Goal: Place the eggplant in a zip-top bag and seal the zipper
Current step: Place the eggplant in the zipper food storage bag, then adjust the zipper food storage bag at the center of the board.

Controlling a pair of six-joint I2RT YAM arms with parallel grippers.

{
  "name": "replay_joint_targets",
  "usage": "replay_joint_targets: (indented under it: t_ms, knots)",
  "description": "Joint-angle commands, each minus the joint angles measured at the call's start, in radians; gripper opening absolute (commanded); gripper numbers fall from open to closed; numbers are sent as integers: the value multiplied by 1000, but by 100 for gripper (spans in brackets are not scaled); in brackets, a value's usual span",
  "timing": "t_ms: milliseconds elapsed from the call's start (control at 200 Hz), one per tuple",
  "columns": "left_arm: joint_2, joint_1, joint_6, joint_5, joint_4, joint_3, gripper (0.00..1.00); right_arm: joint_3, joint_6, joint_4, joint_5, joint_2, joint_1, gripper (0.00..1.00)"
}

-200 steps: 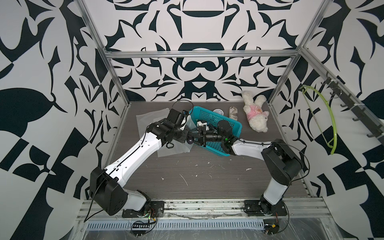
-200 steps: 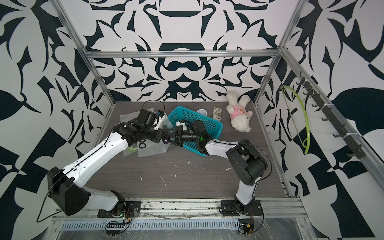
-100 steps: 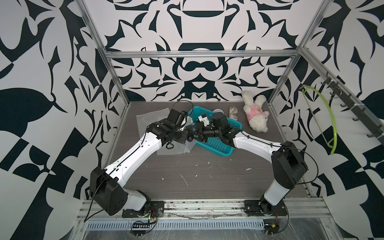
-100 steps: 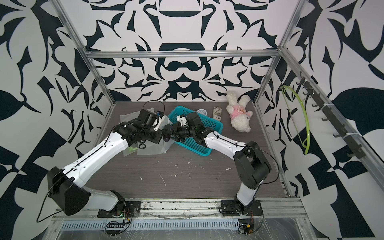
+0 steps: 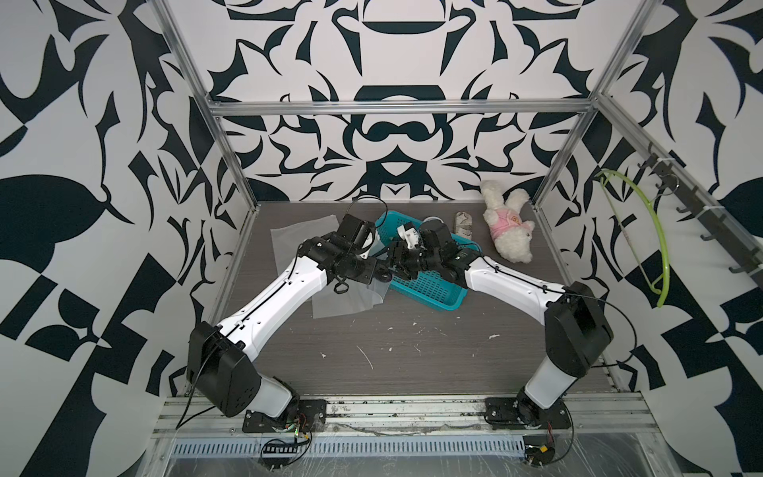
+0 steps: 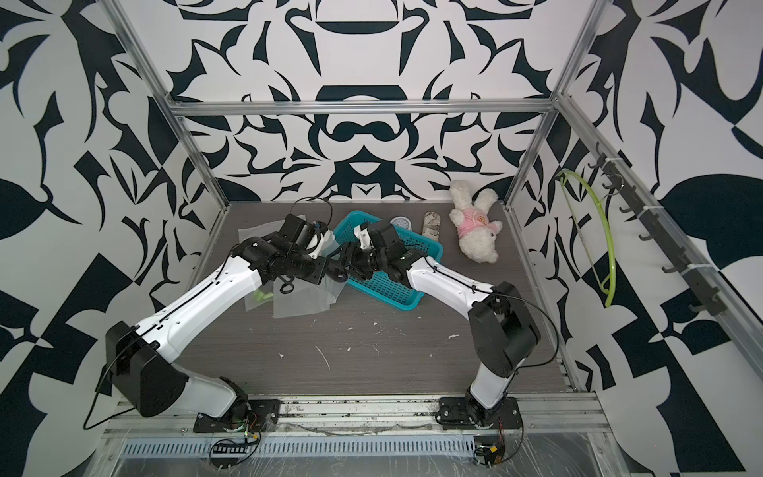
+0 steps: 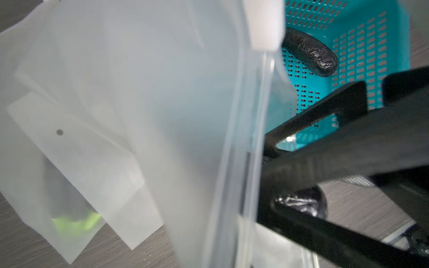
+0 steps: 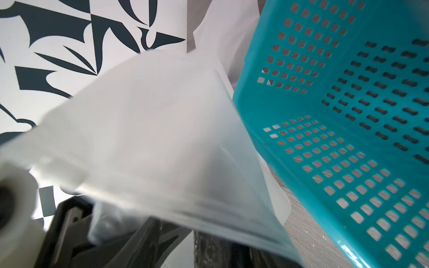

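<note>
1. Now the right claw (image 5: 395, 258) has stayed over the basket (image 8: 325, 139) and widened; it holds nothing that I can see.
2. The left claw (image 5: 377, 270) stays pinched on the zip-top bag (image 7: 162, 116), beside the basket.
3. The eggplant is visible outside the bag, so I judge loading remains.

Left arm (image 5: 280, 297) and right arm (image 5: 508, 285) both stretched forward, bent inward at the elbow, wrists nearly meeting. Left gripper (image 5: 384, 274) pinched tight on the zip-top bag (image 7: 139, 104). Just beside it, facing it: right gripper (image 5: 397, 260), black fingers (image 7: 311, 55) spread wide, clamping nothing.
</note>
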State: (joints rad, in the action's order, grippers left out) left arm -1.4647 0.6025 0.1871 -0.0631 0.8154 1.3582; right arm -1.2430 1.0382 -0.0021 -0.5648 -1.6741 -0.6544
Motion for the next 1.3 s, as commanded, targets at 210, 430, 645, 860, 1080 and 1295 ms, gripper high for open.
replay_joint_targets:
  t_ms: [210,430,645,860,1080,1295]
  knots:
    - [22,-80,49,109,20,1,0,-50,-263,-165,75,177,15,59]
    - [18,-81,48,147,24,1,0,-84,-409,-237,106,153,15,61]
    - [29,-81,41,187,19,8,0,-113,-486,-210,93,89,13,61]
    - [20,-80,28,213,38,28,0,-137,-501,-192,79,22,-1,58]
    - [35,-81,6,227,56,40,0,-118,-521,-161,202,19,-5,34]
    - [24,-90,-19,222,120,107,0,-306,-537,-401,222,-38,-23,8]
